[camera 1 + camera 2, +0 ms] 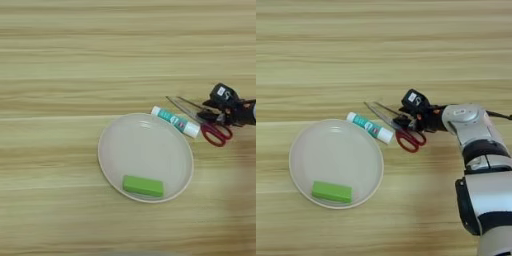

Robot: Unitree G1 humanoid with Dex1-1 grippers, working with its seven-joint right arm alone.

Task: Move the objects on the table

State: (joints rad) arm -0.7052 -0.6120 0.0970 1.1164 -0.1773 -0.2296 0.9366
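A bright green rectangular block (143, 185) lies in the near part of a shallow white plate (102, 150) on the tan wooden table (75, 60). Just past the plate's far right rim lies a white glue stick (175, 121) with a teal label. Right of it, red-handled scissors (406, 141) rest on the table with their blades apart and pointing far-left. My right gripper (410, 119) reaches in from the right and sits low over the scissors, where blades meet handles. Whether it touches or holds them is unclear.
My silver forearm (476, 135) runs from the bottom right corner up to the gripper, covering the table's right side. The plate takes up the near middle. Bare wood stretches across the far half and the left.
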